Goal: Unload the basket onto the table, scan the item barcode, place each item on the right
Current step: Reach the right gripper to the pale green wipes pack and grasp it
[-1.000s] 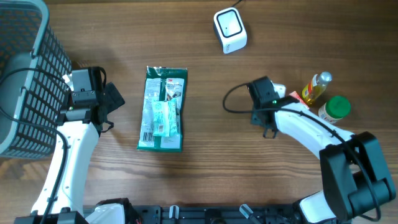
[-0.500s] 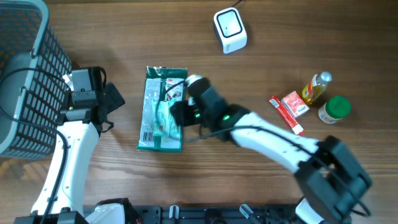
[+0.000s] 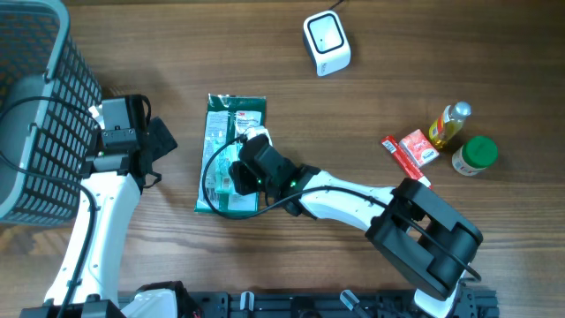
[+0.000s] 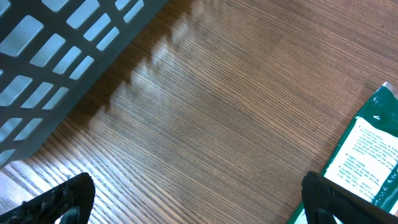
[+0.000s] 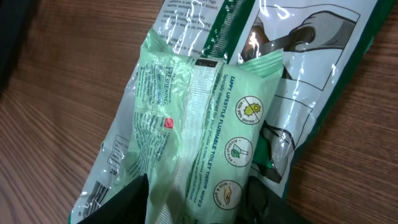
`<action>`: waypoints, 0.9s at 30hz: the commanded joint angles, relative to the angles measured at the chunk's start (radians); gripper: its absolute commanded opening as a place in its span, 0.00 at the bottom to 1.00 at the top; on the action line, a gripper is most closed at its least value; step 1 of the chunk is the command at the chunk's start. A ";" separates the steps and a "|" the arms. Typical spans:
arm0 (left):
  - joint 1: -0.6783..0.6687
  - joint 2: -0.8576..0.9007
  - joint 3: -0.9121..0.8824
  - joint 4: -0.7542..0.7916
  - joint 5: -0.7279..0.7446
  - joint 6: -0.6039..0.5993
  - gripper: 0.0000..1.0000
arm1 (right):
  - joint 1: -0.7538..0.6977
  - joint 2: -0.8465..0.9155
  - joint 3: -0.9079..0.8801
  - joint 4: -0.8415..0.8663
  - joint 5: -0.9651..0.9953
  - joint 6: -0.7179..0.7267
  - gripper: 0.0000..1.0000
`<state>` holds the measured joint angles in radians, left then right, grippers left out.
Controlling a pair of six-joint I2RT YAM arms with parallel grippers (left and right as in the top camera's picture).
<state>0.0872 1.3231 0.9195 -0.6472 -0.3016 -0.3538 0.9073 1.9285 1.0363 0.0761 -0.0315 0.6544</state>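
Right tool (image 5: 198, 210) at the wipes pack (image 5: 205, 124)
Fingers (image 5: 118, 205) straddle it — grip unclear (left tool (image 4: 199, 200) gapes wide).

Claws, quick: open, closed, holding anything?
Left claw: open, empty.
Right claw: straddling the green wipes pack; grip cannot be told.

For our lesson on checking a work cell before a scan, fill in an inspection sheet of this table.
Surface: wooden table.
Job's things: wipes pack lying on green package; white scanner apart.
Clutter: red box, yellow bottle, green-lidded jar, grouped.
Grippers: left gripper open, empty; right gripper straddles wipes pack, grip unclear.
Cables: black cable loops over green package.
Surroundings: grey basket beside left arm.
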 commanded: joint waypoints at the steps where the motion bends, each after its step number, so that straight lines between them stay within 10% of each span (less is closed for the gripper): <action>1: 0.005 0.001 -0.003 0.003 -0.002 0.002 1.00 | 0.003 0.012 0.003 0.005 0.021 0.004 0.49; 10: 0.005 0.001 -0.003 0.003 -0.002 0.002 1.00 | 0.003 0.047 -0.011 0.013 0.036 0.008 0.51; 15: 0.005 0.001 -0.003 0.003 -0.002 0.002 1.00 | 0.003 0.069 -0.010 0.030 0.032 0.028 0.04; 27: 0.005 0.001 -0.003 0.003 -0.002 0.002 1.00 | -0.136 -0.287 -0.010 -0.265 0.111 -0.076 0.04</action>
<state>0.0872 1.3231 0.9195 -0.6468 -0.3016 -0.3538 0.8188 1.6661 1.0256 -0.1009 0.0223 0.5987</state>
